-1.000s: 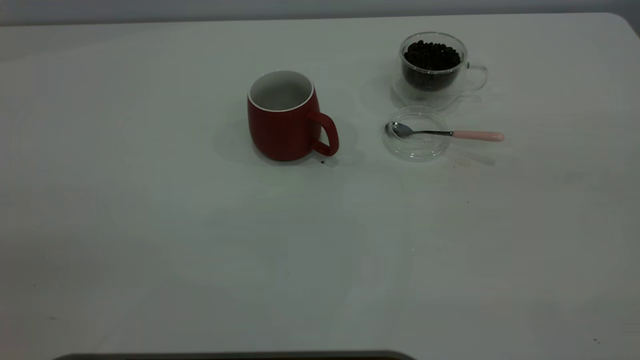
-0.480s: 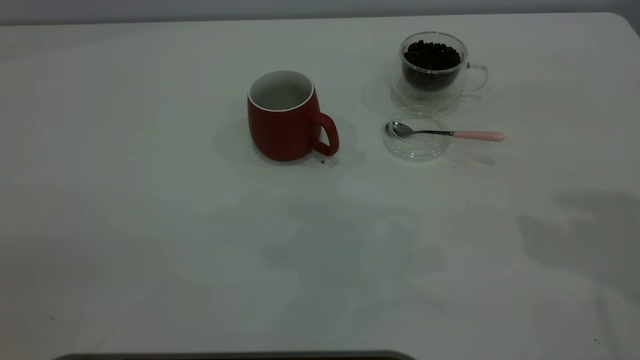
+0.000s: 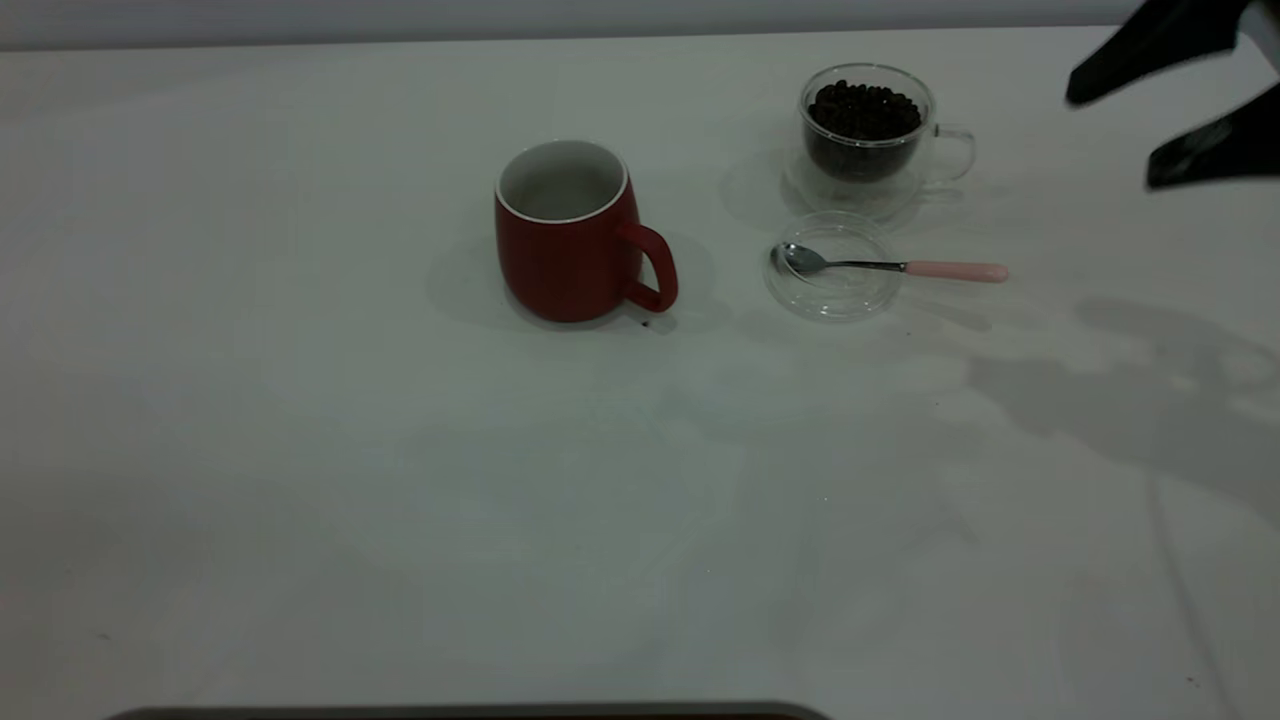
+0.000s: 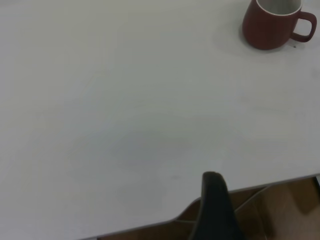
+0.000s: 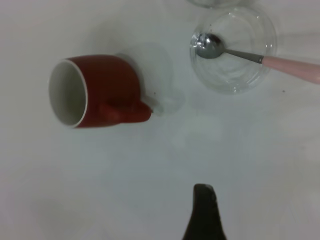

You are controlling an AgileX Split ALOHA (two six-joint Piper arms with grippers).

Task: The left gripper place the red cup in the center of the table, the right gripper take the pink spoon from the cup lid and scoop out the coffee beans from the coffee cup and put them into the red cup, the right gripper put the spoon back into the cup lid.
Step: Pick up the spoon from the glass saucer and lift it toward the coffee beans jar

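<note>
The red cup (image 3: 565, 240) stands upright and empty near the middle of the white table (image 3: 300, 450), its handle toward the cup lid (image 3: 830, 305). The pink spoon (image 3: 950, 271) lies with its bowl in the lid and its handle sticking out over the rim. Behind the lid, the glass coffee cup (image 3: 868, 165) holds coffee beans (image 3: 865, 110). My right gripper (image 3: 1110, 140) hovers open and empty at the far right, above the table and right of the coffee cup. The right wrist view shows the red cup (image 5: 105, 92), lid (image 5: 235, 82) and spoon (image 5: 295, 69). My left gripper (image 4: 212, 192) sits over the table's near edge, far from the red cup (image 4: 270, 27).
The gripper's shadow (image 3: 1120, 400) falls on the right part of the table. A tiny dark speck (image 3: 645, 323) lies by the red cup's base. A dark edge (image 3: 470, 712) runs along the front of the table.
My right gripper has come into view at the upper right. Its shadow has spread and moved across the right side of the table. Cups, lid and spoon have not moved.
</note>
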